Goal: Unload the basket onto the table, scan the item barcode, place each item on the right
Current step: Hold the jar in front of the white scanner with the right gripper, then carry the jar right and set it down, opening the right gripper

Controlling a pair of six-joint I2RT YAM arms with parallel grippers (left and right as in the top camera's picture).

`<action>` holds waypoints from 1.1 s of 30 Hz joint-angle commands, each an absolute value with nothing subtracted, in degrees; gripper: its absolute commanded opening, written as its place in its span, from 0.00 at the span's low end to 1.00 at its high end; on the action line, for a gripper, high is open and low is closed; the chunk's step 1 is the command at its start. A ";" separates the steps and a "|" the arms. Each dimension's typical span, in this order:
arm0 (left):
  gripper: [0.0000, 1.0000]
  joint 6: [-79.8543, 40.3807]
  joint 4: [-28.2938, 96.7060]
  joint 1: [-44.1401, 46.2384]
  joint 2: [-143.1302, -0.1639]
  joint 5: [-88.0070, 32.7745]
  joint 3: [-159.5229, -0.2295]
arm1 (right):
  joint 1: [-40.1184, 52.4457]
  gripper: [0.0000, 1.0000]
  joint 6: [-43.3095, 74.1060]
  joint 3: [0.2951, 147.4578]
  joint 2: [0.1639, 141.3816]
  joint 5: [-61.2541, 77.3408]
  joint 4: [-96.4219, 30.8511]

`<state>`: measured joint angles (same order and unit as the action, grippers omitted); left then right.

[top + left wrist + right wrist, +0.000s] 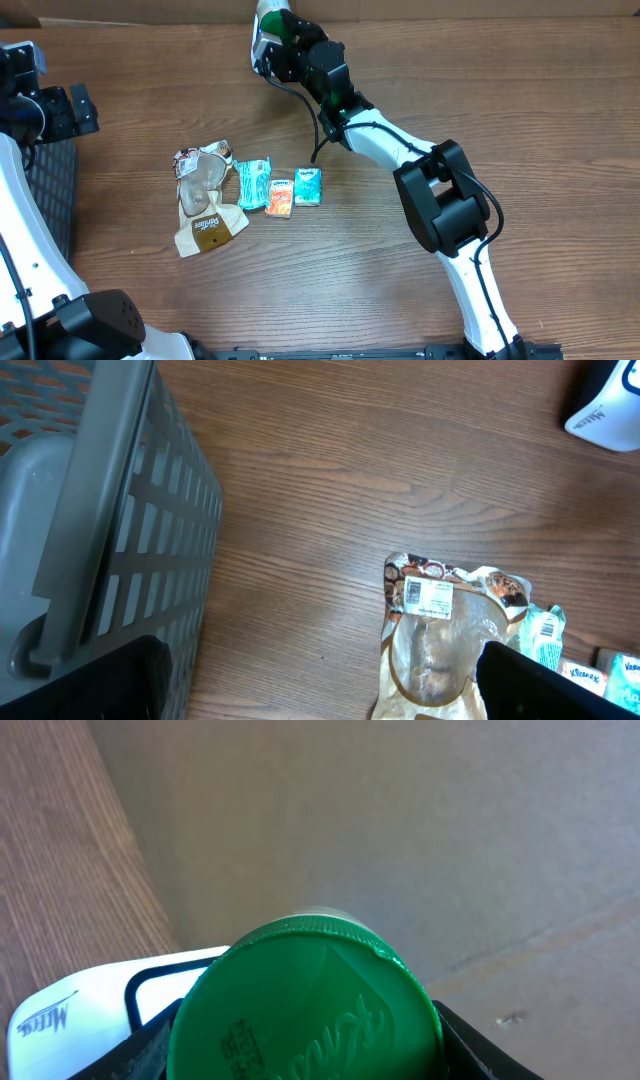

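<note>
My right gripper (283,38) is shut on a container with a green lid (305,1000) at the far edge of the table. A small printed code shows on the lid's lower left. The container (272,20) hangs just above and beside the white scanner (262,52), whose white body with a black outline (90,1010) sits to the lid's left. My left gripper (320,695) stands open over bare wood at the left, its dark fingers (90,685) wide apart with nothing between them.
A brown snack pouch (205,200) with a barcode label (428,594) lies mid-table beside a teal packet (253,183), an orange packet (280,198) and a teal tissue pack (308,186). A grey slotted basket (110,510) stands at the left edge.
</note>
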<state>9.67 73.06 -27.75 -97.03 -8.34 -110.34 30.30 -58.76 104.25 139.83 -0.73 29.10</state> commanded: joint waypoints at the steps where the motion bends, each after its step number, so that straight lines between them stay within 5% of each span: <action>1: 1.00 11.18 73.03 -27.73 -97.23 -8.40 -110.76 | 29.15 0.28 -59.00 105.84 140.29 -0.23 30.92; 12: 1.00 11.18 73.03 -27.73 -97.23 -8.40 -110.78 | 28.53 0.28 -58.26 105.84 140.09 0.16 31.90; 20: 1.00 11.18 73.03 -27.73 -97.23 -8.40 -110.78 | 28.56 0.31 -45.23 105.84 132.51 0.14 29.45; 27: 1.00 11.18 73.03 -27.73 -97.23 -8.40 -110.76 | 29.30 0.31 -32.01 105.84 119.07 0.25 9.39; 33: 1.00 11.16 73.03 -27.73 -97.23 -8.40 -110.78 | 28.34 0.31 -17.67 105.84 106.78 0.32 -20.97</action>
<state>9.67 73.08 -27.75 -97.03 -8.34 -110.34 28.86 -28.60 104.42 113.75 0.01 -15.55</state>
